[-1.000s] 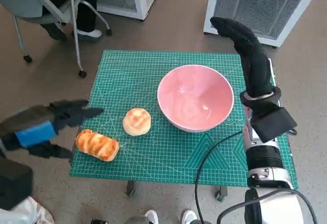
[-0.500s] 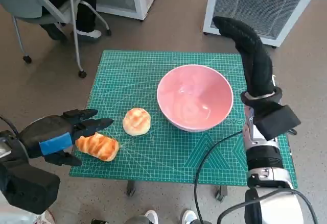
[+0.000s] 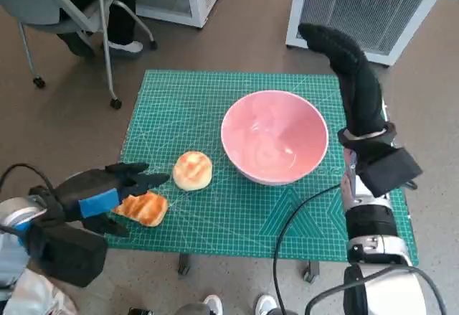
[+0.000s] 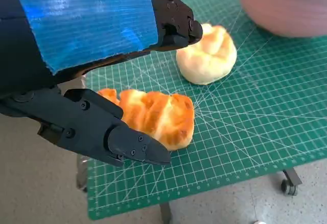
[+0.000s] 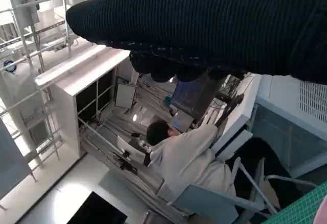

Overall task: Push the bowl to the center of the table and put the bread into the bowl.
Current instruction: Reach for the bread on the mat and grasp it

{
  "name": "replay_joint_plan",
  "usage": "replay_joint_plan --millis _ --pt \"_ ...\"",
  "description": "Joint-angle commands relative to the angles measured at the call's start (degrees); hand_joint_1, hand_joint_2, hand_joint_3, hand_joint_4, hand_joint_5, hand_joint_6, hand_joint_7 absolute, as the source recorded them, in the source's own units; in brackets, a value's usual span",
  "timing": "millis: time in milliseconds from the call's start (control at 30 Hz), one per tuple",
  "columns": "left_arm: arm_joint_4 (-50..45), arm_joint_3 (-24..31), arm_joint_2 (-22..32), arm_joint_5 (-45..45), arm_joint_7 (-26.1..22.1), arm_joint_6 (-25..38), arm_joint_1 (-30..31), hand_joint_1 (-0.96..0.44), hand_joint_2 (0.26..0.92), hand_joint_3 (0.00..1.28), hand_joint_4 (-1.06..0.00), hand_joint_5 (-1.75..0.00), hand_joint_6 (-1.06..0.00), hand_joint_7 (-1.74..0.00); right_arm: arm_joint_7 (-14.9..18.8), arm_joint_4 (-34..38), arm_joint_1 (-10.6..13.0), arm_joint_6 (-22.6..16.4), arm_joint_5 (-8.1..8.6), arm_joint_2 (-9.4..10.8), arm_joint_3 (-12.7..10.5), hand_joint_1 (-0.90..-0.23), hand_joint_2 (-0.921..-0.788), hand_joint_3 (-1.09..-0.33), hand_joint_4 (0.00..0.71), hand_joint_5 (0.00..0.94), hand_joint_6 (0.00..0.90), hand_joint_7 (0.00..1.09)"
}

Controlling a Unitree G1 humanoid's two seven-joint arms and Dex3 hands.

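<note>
1. two breads lie on the green mat of the table (image 3: 215,100): a long loaf (image 3: 147,208) and a round bun (image 3: 192,170), left of the pink bowl (image 3: 274,137).
2. left hand (image 3: 100,193) hovers over the loaf, fingers spread, holding nothing.
3. right hand (image 3: 344,64) is raised beside the bowl's right rim, fingers extended, empty.
</note>
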Motion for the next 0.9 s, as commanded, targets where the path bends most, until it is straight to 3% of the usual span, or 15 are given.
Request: replay_joint_plan --millis 33,333,567,700,733,767,800,900 --pt "3.6 -2.6 -2.0 2.2 1.7 0.0 -1.9 -0.30 0.764 0.01 -0.15 -0.01 -0.22 0.00 1.1 -0.3 1.8 1.0 1.05 -0.1 -0.2 -0.688 -0.921 -0.778 0.299 0.003 0.052 0.54" --pt "7.9 -5.3 -4.9 3.7 2.4 3.7 -3.7 -0.16 0.818 0.03 -0.18 -0.01 -0.27 -0.02 2.2 -1.2 2.2 1.3 2.32 -0.1 -0.3 -0.677 -0.921 -0.781 0.295 0.000 0.047 0.55" --pt "8.5 -6.8 -5.7 4.5 0.9 7.8 -4.6 -0.03 0.902 0.04 -0.44 -0.08 -0.45 -0.10 2.5 -1.5 2.5 1.5 2.66 -0.3 -0.4 -0.675 -0.921 -0.780 0.291 0.000 0.043 0.55" --pt "7.1 -6.8 -5.5 5.1 1.2 10.5 -4.3 0.05 0.916 0.11 -0.61 -0.19 -0.59 -0.19 2.6 -1.6 2.6 1.5 2.63 -0.4 -0.6 -0.681 -0.921 -0.779 0.292 0.001 0.041 0.55" --pt "6.5 -6.6 -5.3 5.1 1.5 10.6 -4.0 0.07 0.918 0.12 -0.62 -0.31 -0.61 -0.28 2.7 -1.6 2.6 1.5 2.70 -0.4 -0.6 -0.682 -0.921 -0.779 0.292 0.001 0.040 0.55" --pt "6.0 -6.4 -5.1 5.1 1.7 10.7 -3.9 0.05 0.919 0.15 -0.59 -0.67 -0.56 -0.66 2.7 -1.6 2.6 1.5 2.76 -0.4 -0.7 -0.683 -0.921 -0.779 0.292 0.001 0.039 0.55" --pt "5.3 -6.0 -4.9 5.0 2.0 10.6 -3.7 0.03 0.920 0.17 -0.57 -0.91 -0.52 -0.91 2.8 -1.5 2.6 1.4 2.82 -0.5 -0.7 -0.683 -0.921 -0.779 0.292 0.001 0.039 0.56" --pt "3.6 -5.1 -4.4 4.4 2.6 10.1 -3.4 0.01 0.920 0.18 -0.57 -1.19 -0.50 -1.15 2.9 -1.2 2.5 1.4 2.81 -0.5 -0.9 -0.684 -0.921 -0.780 0.292 0.000 0.037 0.56"
